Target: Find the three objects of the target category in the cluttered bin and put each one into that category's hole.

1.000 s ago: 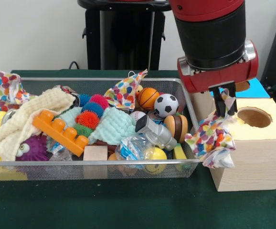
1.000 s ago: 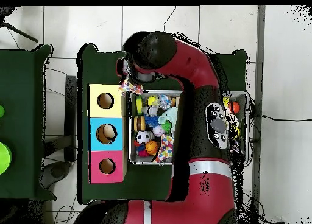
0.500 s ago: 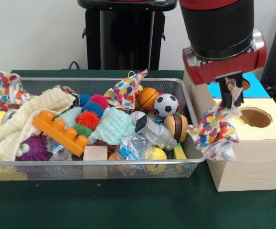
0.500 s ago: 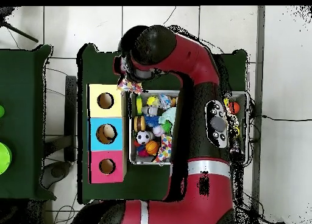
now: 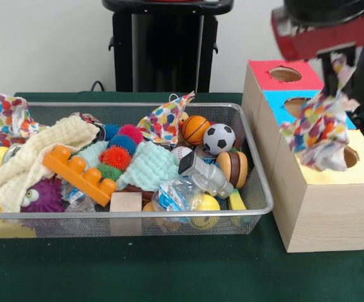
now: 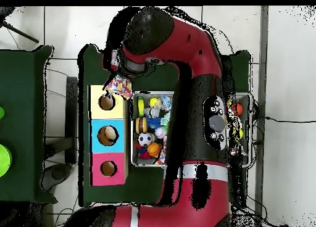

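Room: pale wall behind in the front view, light floor tiles (image 6: 68, 27) around the furniture in the overhead view.
Counter: dark green cloth covering (image 5: 169, 270), well below the end effector.
End effector: (image 5: 341, 63) at the top right of the front view, clamped on a dotted cloth (image 5: 320, 129) that hangs straight down from it.
Held cloth: one, white with coloured dots, dangling over the yellow hole (image 5: 351, 157) and hiding part of it; whether it touches the box I cannot tell.
Boxes: three wooden boxes in a row, with one hole each, on yellow, blue (image 5: 295, 100) and red (image 5: 284, 74) tops; the yellow one is directly under the end effector.
Bin: one wire bin (image 5: 131, 217), beside and below the end effector.
Dotted cloths in bin: two, one at the far-corner (image 5: 12, 116), one near the middle (image 5: 164, 119).
Balls: one basketball (image 5: 195, 129), one soccer ball (image 5: 219, 138), one small baseball (image 5: 181, 153).
Spiky balls: at least four; the orange one (image 5: 116, 157) sits on top.
Blocks: one orange toy brick (image 5: 78, 173), one wooden cube (image 5: 126, 202).
Other cloths: one cream (image 5: 37, 157), one mint (image 5: 150, 165).
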Controlling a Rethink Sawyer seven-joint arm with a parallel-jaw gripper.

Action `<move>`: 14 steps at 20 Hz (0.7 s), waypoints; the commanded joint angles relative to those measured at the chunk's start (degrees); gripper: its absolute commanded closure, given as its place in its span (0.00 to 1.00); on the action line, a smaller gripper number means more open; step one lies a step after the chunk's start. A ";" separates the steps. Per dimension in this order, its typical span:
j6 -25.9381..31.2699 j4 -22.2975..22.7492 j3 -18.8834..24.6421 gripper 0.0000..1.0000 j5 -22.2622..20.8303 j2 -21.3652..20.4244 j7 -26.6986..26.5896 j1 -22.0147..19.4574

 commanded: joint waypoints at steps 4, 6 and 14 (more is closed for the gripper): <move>5.92 2.10 0.38 1.00 2.26 -3.98 18.67 0.43; 2.72 6.93 0.34 1.00 2.37 -5.79 16.23 0.00; -5.96 17.39 0.80 1.00 2.62 -8.82 10.53 -1.10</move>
